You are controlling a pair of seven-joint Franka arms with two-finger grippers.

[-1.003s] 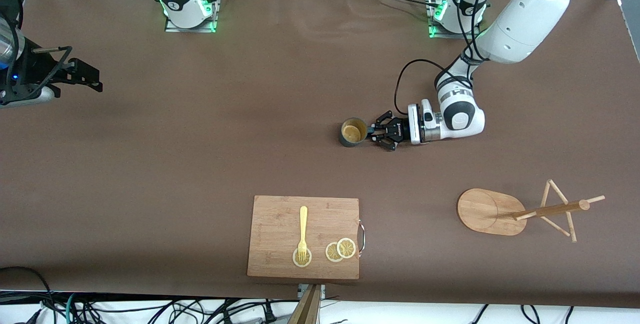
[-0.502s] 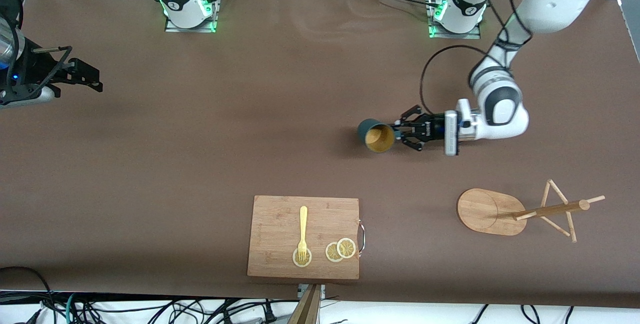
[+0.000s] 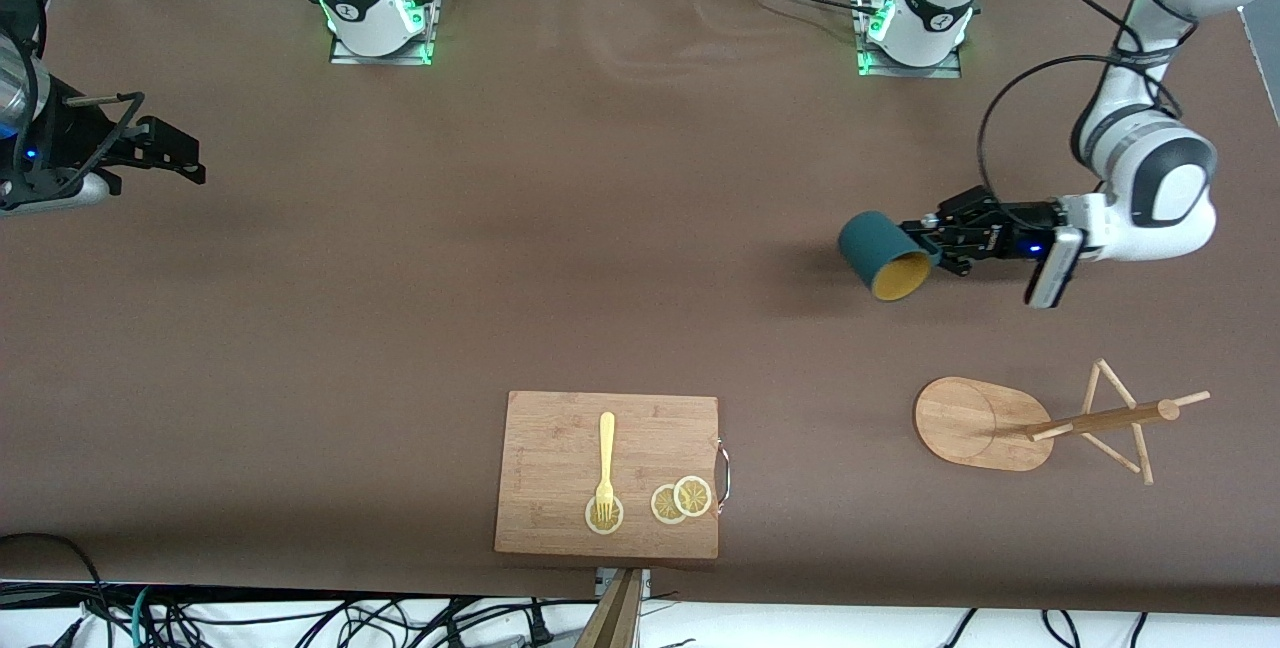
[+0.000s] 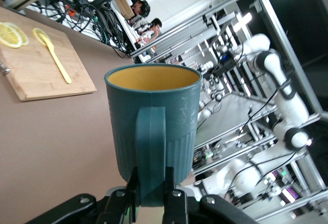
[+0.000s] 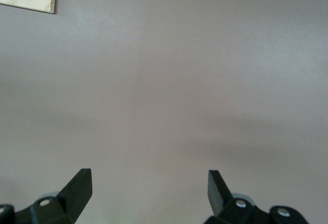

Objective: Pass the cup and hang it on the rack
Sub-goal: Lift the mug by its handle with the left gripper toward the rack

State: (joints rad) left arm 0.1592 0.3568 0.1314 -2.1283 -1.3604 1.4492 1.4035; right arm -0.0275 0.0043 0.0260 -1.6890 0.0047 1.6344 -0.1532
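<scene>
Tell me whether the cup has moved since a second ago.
Yes. The cup, held by the left gripper, has moved toward the left arm's end, closer to the rack.

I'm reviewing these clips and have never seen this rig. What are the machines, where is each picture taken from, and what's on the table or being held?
Two robot arms stand at a brown table. One picture looks down from a high camera facing them; the other two come from wrist cameras. The left gripper, jaws shut, holds the cup by its handle in the air, tipped sideways. The right gripper waits at its end of the table, jaws open. Near the camera lie the rack, a cutting board with a fork and lemon slices.
</scene>
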